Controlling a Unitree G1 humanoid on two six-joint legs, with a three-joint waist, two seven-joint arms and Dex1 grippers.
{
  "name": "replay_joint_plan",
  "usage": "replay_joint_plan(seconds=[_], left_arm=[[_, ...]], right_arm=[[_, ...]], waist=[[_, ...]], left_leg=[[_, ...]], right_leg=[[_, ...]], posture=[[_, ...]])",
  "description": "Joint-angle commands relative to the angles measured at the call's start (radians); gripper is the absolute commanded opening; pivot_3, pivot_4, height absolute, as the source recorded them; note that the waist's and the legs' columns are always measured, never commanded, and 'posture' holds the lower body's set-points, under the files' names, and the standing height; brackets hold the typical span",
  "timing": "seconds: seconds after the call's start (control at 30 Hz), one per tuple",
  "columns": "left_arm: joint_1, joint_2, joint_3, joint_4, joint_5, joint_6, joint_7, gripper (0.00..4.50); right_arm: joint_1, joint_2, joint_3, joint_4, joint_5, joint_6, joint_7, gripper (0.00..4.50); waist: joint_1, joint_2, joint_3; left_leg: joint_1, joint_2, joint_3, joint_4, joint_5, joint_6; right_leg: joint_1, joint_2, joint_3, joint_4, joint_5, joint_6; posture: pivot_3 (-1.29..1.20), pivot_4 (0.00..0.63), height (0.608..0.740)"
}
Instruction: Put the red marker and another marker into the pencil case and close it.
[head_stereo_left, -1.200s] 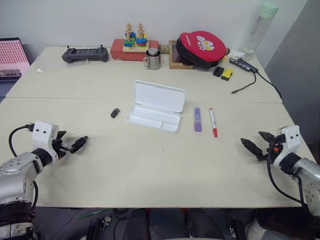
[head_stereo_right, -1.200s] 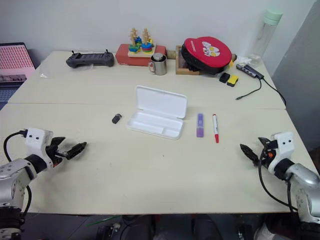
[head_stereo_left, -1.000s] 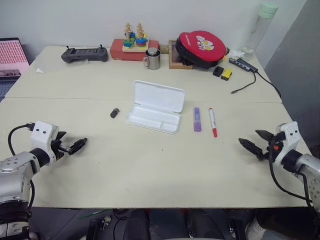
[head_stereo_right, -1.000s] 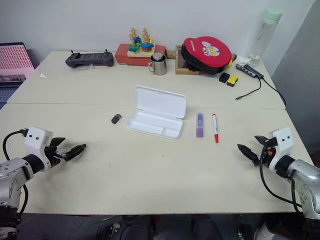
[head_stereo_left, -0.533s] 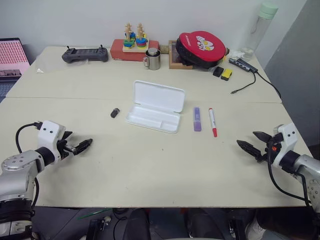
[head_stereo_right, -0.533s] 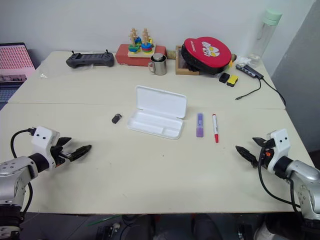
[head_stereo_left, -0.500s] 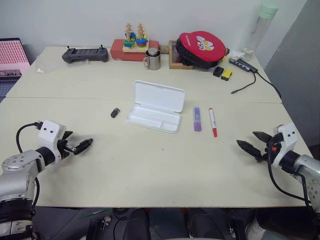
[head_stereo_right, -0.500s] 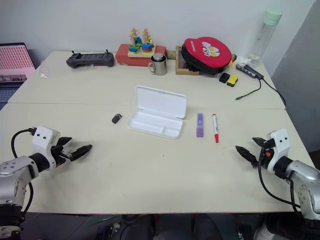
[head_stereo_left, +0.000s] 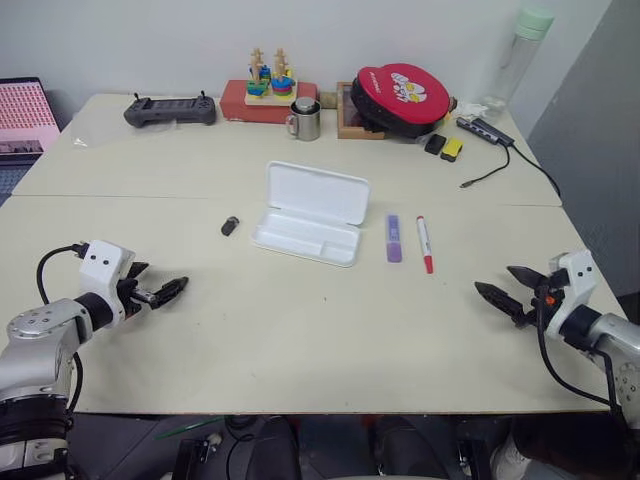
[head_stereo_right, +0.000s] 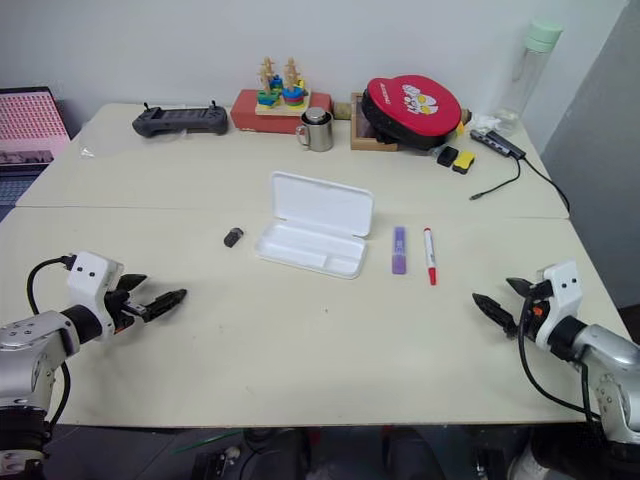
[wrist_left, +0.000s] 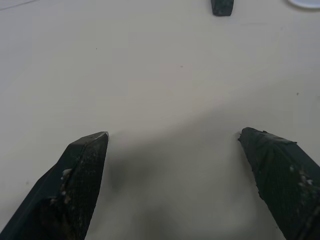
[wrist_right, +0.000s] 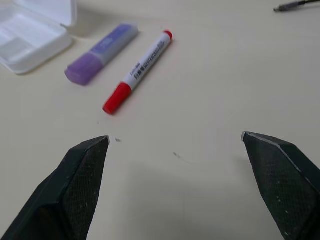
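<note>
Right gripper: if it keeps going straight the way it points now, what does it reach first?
Probably the slim white red-capped marker, red cap end nearest. The open right gripper aims across bare beige table toward it; the chunky purple marker lies just beyond. Depth is uncertain.

The pencil case (head_stereo_left: 310, 213) lies mid-table, another marker (head_stereo_left: 394, 238) just right of it, the red marker (head_stereo_left: 424, 243) beyond

Even, bright, diffuse light; no glare on the bench (head_stereo_left: 300, 330). Soft shadows lie under the pencil case (head_stereo_left: 310, 213) lid. Head views sharp. Wrist views softer, with blurred dark fingers (wrist_left: 75, 185) in the foreground.
</note>
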Motion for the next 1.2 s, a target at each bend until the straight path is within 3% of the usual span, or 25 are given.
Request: replay_joint_plan(seconds=[0.03,0.17,0.37,0.57,0.9,1.03,1.2], left_arm=[[-0.041,-0.011,0.022,-0.104,-0.077,0.019,-0.046,4.5],[-0.117,-0.084,-0.069,-0.206,-0.144,0.041,-0.135,4.5],[-0.218,-0.161,-0.172,-0.271,-0.176,0.064,-0.207,4.5],[-0.237,-0.169,-0.186,-0.36,-0.221,0.122,-0.222,4.5],[-0.205,-0.146,-0.136,-0.389,-0.217,0.125,-0.184,4.5],[-0.194,-0.139,-0.113,-0.382,-0.212,0.116,-0.162,4.5],[-0.192,-0.135,-0.107,-0.38,-0.214,0.116,-0.162,4.5]], right_arm=[[-0.1,0.006,0.016,-0.101,0.065,0.059,-0.013,4.47],[-0.268,0.004,0.223,-0.138,0.016,0.123,0.029,4.47],[-0.539,0.089,0.542,0.04,-0.157,0.115,0.112,4.47],[-0.717,0.249,0.701,0.286,-0.289,0.064,0.146,4.47],[-0.86,0.417,0.755,0.614,-0.437,-0.004,0.164,4.47],[-0.898,0.452,0.739,0.738,-0.487,-0.042,0.15,3.66],[-0.893,0.449,0.732,0.728,-0.502,-0.069,0.195,2.48]], waist=[[0.0,0.0,0.0],[0.0,0.0,0.0],[0.0,0.0,0.0],[-0.007,0.001,0.0],[0.0,0.001,0.001],[-0.001,0.001,0.001],[0.0,0.001,0.001]], left_leg=[[0.0,0.0,0.0,0.0,0.0,0.0],[0.0,0.0,0.0,0.001,0.0,0.0],[0.0,0.0,-0.002,0.006,0.001,0.001],[-0.001,0.0,-0.002,0.009,0.0,0.001],[-0.001,0.001,-0.004,0.012,0.0,0.001],[-0.001,0.001,-0.004,0.012,0.0,0.001],[-0.001,0.0,-0.004,0.013,0.0,0.001]], right_leg=[[0.0,0.0,0.0,0.0,0.0,0.0],[0.001,0.001,0.0,0.0,0.002,0.001],[0.004,0.001,0.0,0.0,0.004,0.001],[0.004,0.002,-0.001,0.0,0.004,-0.001],[0.005,0.002,-0.002,0.002,0.005,-0.001],[0.005,0.002,-0.003,0.003,0.005,-0.001],[0.004,0.002,-0.002,0.006,0.005,-0.001]], posture=[[0.0,0.15,0.74],[0.0,0.15,0.74],[0.0,0.15,0.74],[0.0,0.15,0.74],[0.0,0.15,0.74],[0.0,0.15,0.74],[0.0,0.15,0.74]])
